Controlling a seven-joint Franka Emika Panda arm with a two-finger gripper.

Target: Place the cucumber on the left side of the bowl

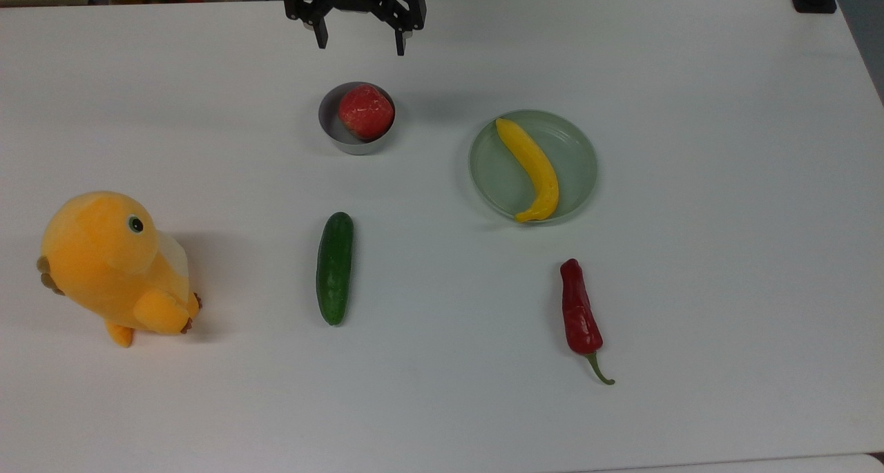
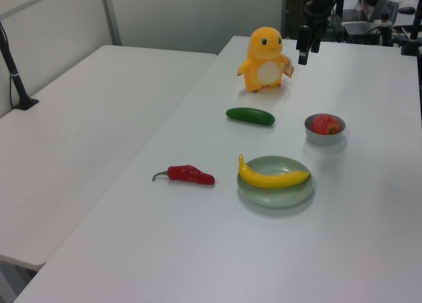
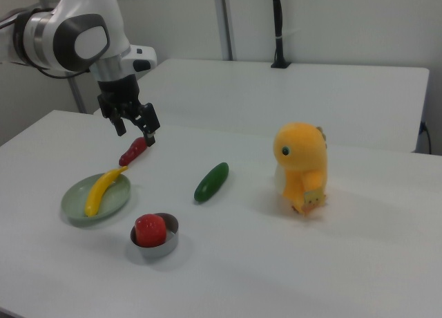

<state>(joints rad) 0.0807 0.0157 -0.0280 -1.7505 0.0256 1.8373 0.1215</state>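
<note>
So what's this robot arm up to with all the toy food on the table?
Nothing is being handled yet. The end effector hangs open and empty above the table's far edge in the top view. The cucumber lies untouched on the table, apart from the grey metal bowl that holds a red fruit.

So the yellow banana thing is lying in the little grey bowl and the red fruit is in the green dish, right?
Not quite, they're swapped. In the top view the yellow banana-like fruit lies in the pale green dish, and the red fruit sits in the small grey bowl.
</note>
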